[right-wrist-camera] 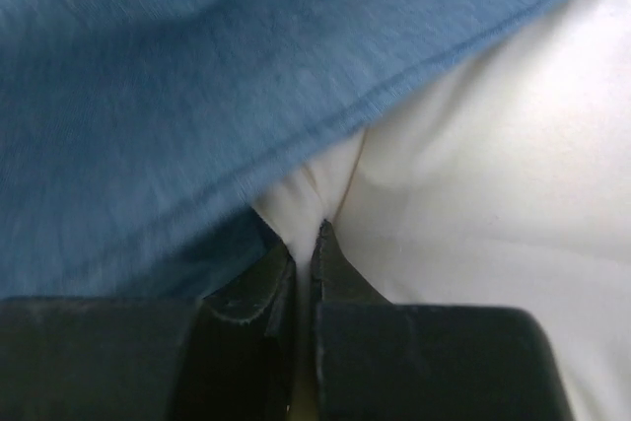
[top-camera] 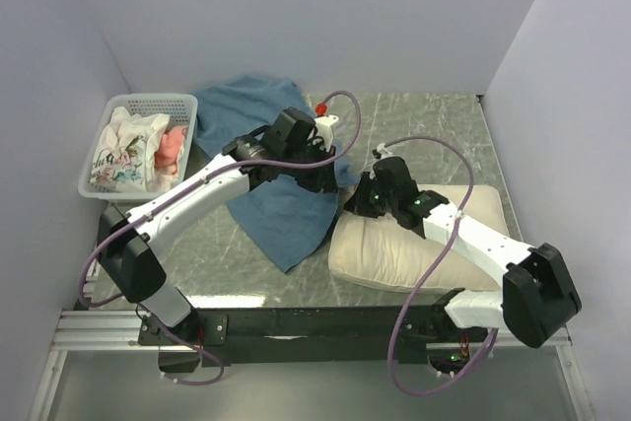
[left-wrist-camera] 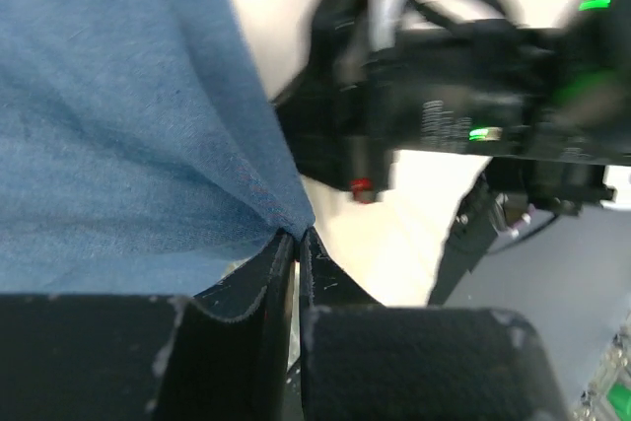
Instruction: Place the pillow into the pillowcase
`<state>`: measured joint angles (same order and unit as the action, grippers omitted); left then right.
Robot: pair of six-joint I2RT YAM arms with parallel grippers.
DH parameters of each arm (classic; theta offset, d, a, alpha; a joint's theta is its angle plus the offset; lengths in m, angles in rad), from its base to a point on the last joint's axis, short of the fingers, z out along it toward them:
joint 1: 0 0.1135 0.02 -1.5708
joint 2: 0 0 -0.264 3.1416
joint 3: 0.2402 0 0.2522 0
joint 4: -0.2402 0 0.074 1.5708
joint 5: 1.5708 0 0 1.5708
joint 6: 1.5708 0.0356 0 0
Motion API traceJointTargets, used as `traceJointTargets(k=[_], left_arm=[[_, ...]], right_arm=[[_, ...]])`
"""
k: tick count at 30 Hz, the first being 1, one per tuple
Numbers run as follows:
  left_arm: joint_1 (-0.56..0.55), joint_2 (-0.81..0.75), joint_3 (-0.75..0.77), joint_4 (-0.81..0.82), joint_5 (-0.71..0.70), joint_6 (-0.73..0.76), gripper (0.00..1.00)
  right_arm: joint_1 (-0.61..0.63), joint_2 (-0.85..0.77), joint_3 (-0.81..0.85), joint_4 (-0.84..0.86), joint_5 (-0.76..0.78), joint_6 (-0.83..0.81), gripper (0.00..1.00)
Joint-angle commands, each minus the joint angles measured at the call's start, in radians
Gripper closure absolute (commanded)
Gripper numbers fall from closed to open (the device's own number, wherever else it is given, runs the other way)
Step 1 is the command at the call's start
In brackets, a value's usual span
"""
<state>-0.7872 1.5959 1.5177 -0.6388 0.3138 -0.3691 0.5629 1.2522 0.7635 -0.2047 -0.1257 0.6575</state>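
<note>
Blue wrinkly fabric pillowcase (top-camera: 286, 214): spread over middle of table, from back wall down toward near edge; right hem meets left end of pillow.
Cream plump rectangular pillow (top-camera: 394, 253): flat on table at near right, plain face up, outside pillowcase; partly hidden under right arm.
Left gripper (left-wrist-camera: 298, 236): jaws pressed together, pinching hem of pillowcase at the tips; blue cloth fans up and left from the pinch.
Right gripper (right-wrist-camera: 315, 229): jaws closed, small fold of cream pillow cover nipped between the tips, right below blue hem.
Gripper spacing: close together at the seam between pillowcase and pillow; black wrist of right arm with green lights fills upper right of left wrist view, blurred.
Left arm (top-camera: 197, 194): reaches from near-left base diagonally across pillowcase.
Right arm (top-camera: 463, 229): reaches from near-right base over pillow toward its left end.
White perforated plastic basket (top-camera: 148, 99): far left of table, just beside pillowcase; holds white floral cloth (top-camera: 123, 160) and pink cloth (top-camera: 173, 145).
Grey-green marbled table (top-camera: 434, 125): bare patch behind pillow at back right.
Pillow inside case: none visible, only hem lying against cream cover in right wrist view.
</note>
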Motion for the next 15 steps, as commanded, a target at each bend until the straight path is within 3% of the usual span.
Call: traceJointTargets(k=[1, 9, 15], left_arm=[[-0.021, -0.06, -0.011, 0.042, 0.1, 0.042, 0.9], [-0.043, -0.099, -0.077, 0.071, 0.148, 0.067, 0.87], [-0.053, -0.1, -0.191, 0.189, 0.119, -0.001, 0.84]], right_arm=[[0.069, 0.062, 0.094, 0.082, -0.017, -0.01, 1.0], [-0.012, 0.127, 0.039, 0.171, 0.011, -0.006, 1.0], [-0.037, 0.082, -0.016, 0.306, 0.07, 0.113, 1.0]])
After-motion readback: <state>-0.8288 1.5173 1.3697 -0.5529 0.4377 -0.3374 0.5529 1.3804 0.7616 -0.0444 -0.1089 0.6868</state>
